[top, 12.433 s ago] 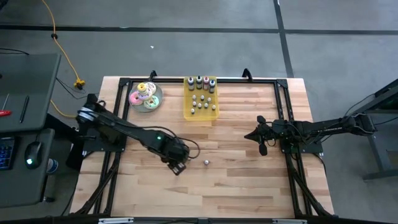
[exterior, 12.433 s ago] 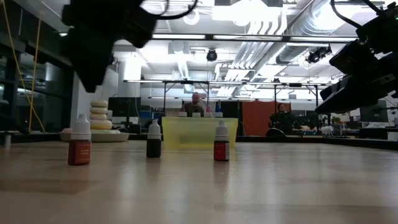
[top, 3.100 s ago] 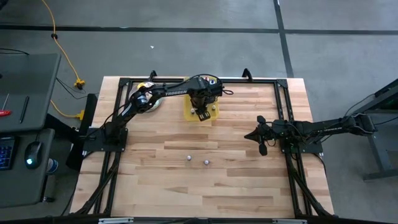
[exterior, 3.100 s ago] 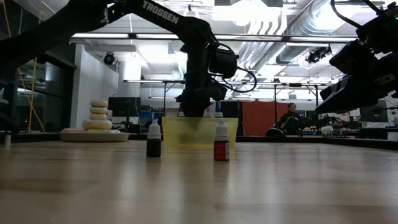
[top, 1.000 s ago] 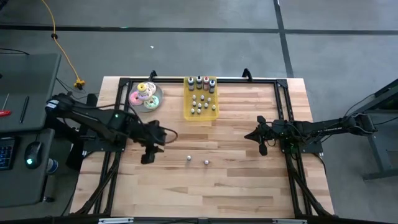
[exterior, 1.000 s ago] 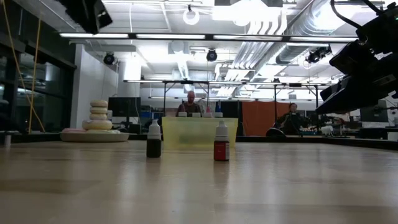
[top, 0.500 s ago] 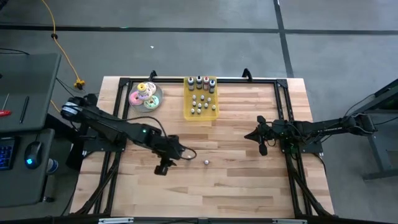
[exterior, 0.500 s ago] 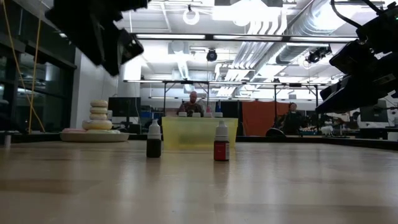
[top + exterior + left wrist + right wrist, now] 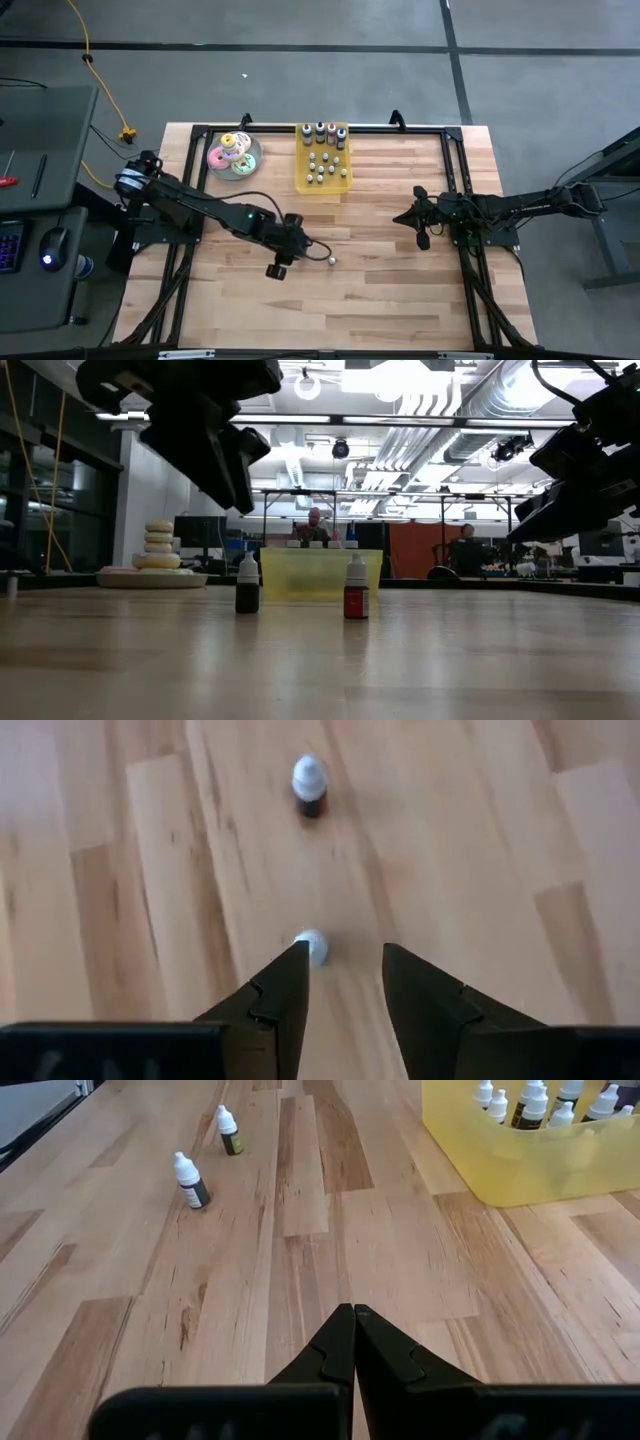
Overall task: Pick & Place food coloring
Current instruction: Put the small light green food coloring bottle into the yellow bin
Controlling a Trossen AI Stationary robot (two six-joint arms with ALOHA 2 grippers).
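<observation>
- Two loose food coloring bottles are standing upright on the table (image 9: 400, 300) near its middle: a dark bottle (image 9: 247, 585) and a red bottle (image 9: 356, 589), a little apart.
- The left gripper (image 9: 343, 972) is hovering just above the dark bottle, fingers (image 9: 285, 995) spread and holding nothing.
- Many more dropper bottles (image 9: 322, 160) are sitting in the yellow tray (image 9: 300, 180) at the far edge, beside the donuts (image 9: 232, 152).
- The right gripper (image 9: 353, 1325) is waiting at the right side, fingers pressed together.
</observation>
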